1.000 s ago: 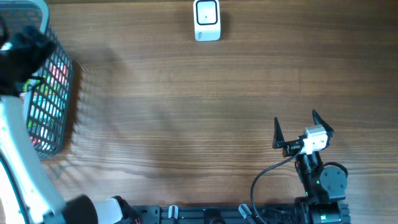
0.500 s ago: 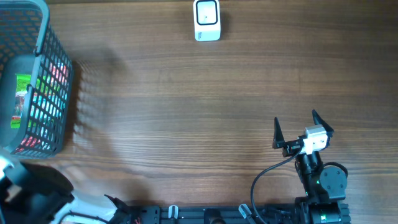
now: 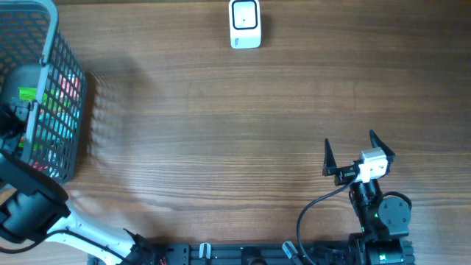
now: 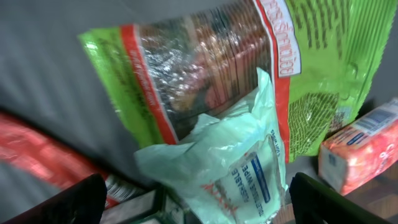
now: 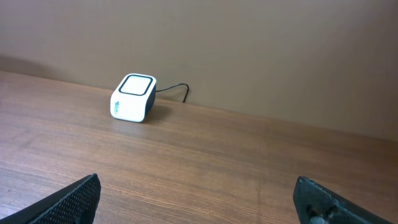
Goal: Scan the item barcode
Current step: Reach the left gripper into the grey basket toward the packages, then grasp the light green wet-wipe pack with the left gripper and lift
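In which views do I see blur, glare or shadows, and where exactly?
Left wrist view: the packets lie close to the lens and look soft, both the pale wipes packet and the green bag, whose clear film shows small glints of glare. Overhead view: sharp; the basket throws a faint mesh shadow rightward on the table. Right wrist view: even light, the scanner is clear.

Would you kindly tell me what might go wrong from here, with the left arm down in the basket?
The wipes pack lies on the green bag, so the open left gripper may pinch both or slip off.
No barcode shows on the wipes pack, so the item may need turning.
The scanner sits far across the table from the basket; a weak grip could drop the item.
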{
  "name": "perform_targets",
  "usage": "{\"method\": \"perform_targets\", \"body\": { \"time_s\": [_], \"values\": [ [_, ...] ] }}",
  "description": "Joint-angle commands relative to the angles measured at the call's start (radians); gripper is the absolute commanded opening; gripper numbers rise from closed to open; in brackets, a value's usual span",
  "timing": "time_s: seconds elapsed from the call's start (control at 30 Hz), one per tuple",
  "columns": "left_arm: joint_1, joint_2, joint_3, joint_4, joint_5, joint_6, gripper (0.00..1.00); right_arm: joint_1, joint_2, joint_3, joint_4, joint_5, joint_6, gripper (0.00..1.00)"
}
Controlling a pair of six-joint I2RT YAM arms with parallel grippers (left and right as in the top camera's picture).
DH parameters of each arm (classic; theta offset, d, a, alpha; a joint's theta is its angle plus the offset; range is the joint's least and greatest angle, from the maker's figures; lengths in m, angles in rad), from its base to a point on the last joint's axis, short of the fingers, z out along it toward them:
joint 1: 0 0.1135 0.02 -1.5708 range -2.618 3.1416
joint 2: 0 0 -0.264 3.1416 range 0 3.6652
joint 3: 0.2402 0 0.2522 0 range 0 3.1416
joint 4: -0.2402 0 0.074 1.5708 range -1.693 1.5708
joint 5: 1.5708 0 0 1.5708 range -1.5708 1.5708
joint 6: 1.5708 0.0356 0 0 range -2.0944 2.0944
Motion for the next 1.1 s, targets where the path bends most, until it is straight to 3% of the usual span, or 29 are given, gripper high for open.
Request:
{"method": "perform_targets", "body": {
  "time_s": [0.0,0.23,0.33,0.43,0.57,1.07],
  "values": [
    [-0.004,0.013,-0.060,0.044,0.057,0.050,0.93,-0.003,-0.003,-0.001,0.003,0.012,-0.005,1.00],
    [-0.013,0.014,-0.145,0.130,0.061,0.049,0.87,-0.003,-0.003,-0.001,0.003,0.012,-0.005,1.00],
    [-0.017,0.013,-0.154,0.151,0.096,0.042,0.34,-0.003,-0.003,-0.001,0.003,0.012,-0.005,1.00],
    [-0.006,0.001,-0.137,0.150,0.187,0.042,0.27,-0.003,-0.003,-0.001,0.003,0.012,-0.005,1.00],
    [0.017,-0.058,-0.121,0.144,0.200,0.041,0.04,-0.003,-0.003,-0.001,0.003,0.012,-0.005,1.00],
    [-0.018,-0.579,0.078,0.125,0.209,-0.064,0.04,-0.003,-0.003,-0.001,0.003,0.012,-0.005,1.00]
  ]
}}
